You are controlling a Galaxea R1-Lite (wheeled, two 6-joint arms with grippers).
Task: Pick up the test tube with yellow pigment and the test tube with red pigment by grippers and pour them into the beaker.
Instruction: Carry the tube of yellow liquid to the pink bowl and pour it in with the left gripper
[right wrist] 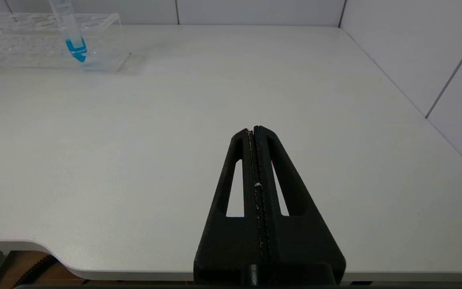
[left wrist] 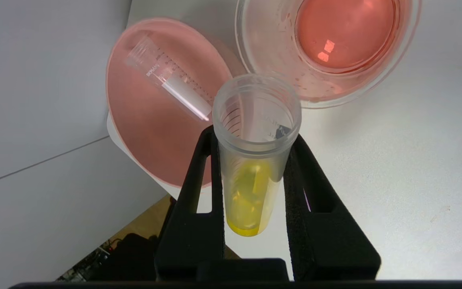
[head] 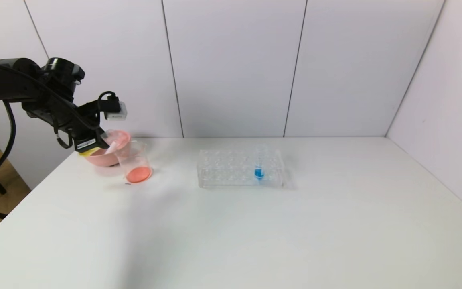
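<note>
You see the left gripper [left wrist: 255, 152] clenched on the test tube with yellow pigment [left wrist: 251, 172], its mouth aimed toward the beaker [left wrist: 327, 48] for pouring; the right gripper [right wrist: 255, 130] rests closed, empty.

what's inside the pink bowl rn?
One empty clear tube lies tilted in the pink bowl. The left gripper, shut on the yellow tube, covers part of the bowl, so anything under it is hidden.

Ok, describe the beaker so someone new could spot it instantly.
Start at the table's far left corner, where the pink bowl sits. The beaker stands beside it toward the clear rack. Unlike the bowl, it is clear glass with orange-red liquid at its bottom.
</note>
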